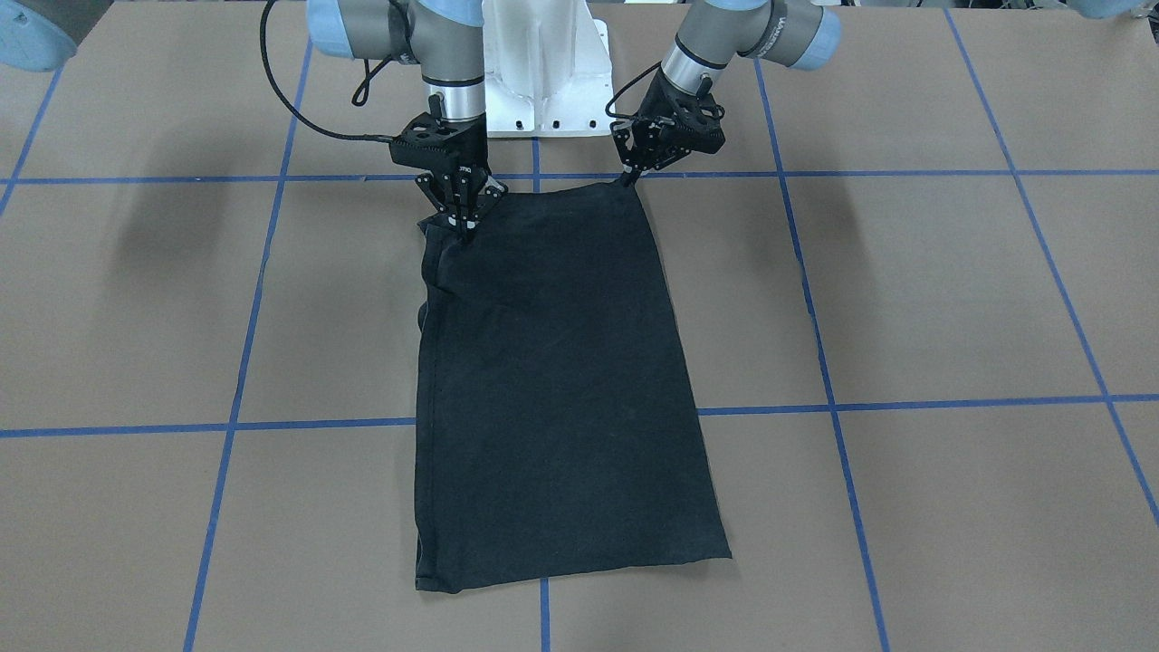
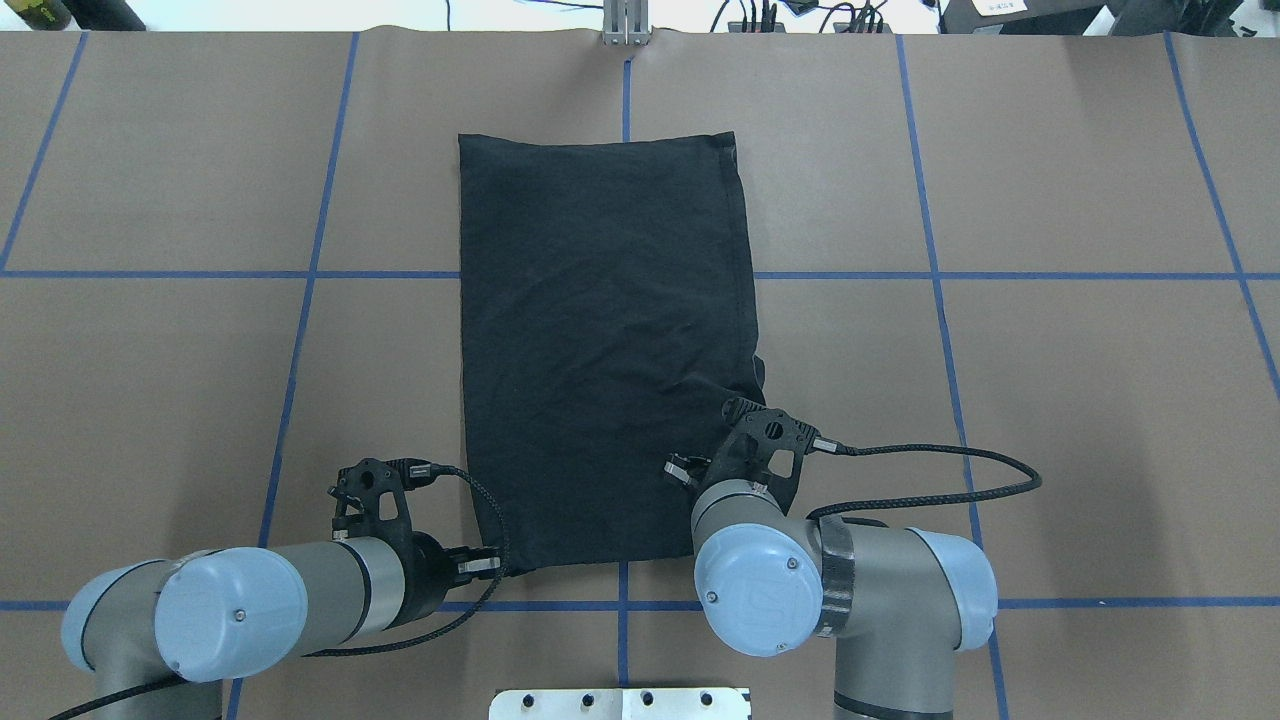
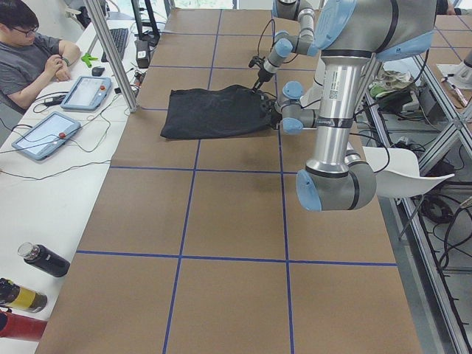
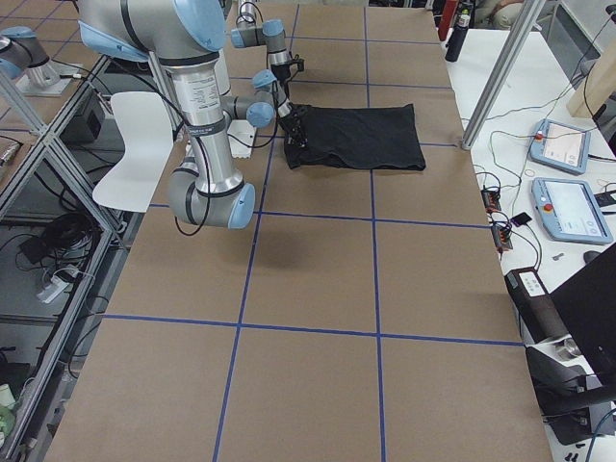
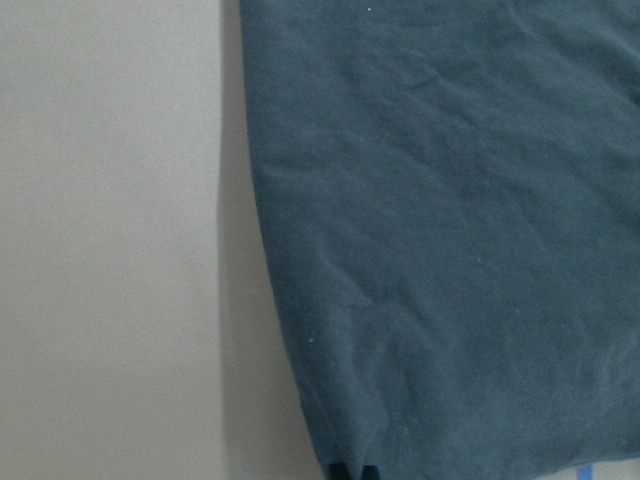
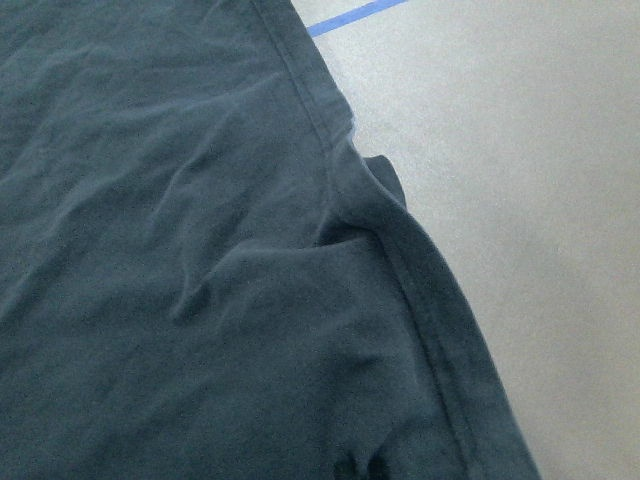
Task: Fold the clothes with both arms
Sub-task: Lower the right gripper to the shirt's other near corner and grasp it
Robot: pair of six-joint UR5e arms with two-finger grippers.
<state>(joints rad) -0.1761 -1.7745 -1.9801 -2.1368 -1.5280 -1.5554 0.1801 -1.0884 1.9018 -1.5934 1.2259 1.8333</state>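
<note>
pinching the t-shirt (image 1: 552, 380), left pincer (image 1: 627, 179) and right pincer (image 1: 464, 228) clamped.

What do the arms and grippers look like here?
Same build: left arm and right arm are silver-grey tubes with light-blue joint caps, black braided cables at the wrists; left gripper and right gripper are black, two slim fingers, perforated mounts.

Brown table (image 1: 905, 299) gridded with blue tape (image 1: 905, 403); white bench (image 3: 37, 214) alongside.

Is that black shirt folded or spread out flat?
Folded: the shirt lies as a narrow rectangle, no sleeves spread out, with layered edges along one side.
</note>
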